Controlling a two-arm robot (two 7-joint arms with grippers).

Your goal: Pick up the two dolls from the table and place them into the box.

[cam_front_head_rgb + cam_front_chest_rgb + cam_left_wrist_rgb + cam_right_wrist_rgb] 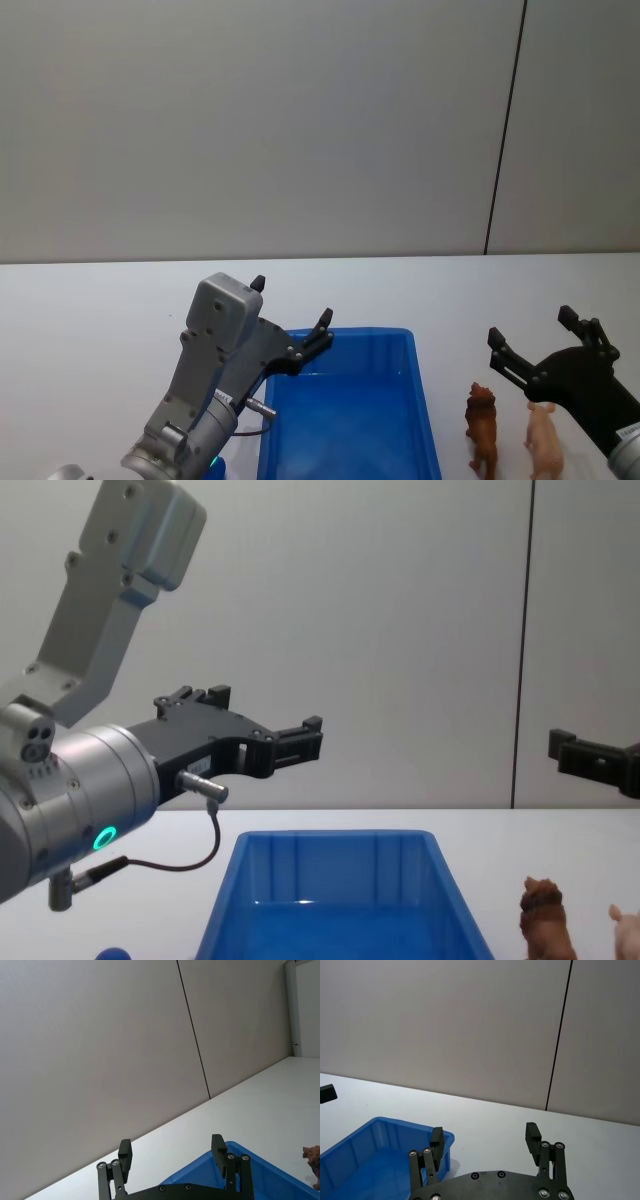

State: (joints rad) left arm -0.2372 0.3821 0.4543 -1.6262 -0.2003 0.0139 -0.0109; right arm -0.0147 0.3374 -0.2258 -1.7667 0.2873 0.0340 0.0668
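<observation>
**Item 1 — box** (pixel 425 420): blue bin at the low centre of the head view, sitting on the table (pixel 90 300). You can see nothing inside it.

**Item 2, the two dolls:** the reddish-brown doll (pixel 482 420) stands upright near the box's right wall. The pink doll (pixel 543 440) stands just beside it, on the side away from the box. Both are on the table and neither is held.

**Item 3, right gripper** (pixel 532 328): fingers spread wide and empty, raised above the table just behind the dolls.

**Item 4, left gripper** (pixel 292 302): fingers spread and empty, hanging over the box's rear left corner.

**Handling note:** the first pick looks not yet begun. Your right gripper is the nearer tool. Bring it down over the brown doll with one finger on each flank, and close on the trunk rather than the legs. Watch the finger that goes between the two figures, because the gap is narrow and a nudge could topple the pink one. Lift well clear of the rim before you cross to the box.
</observation>
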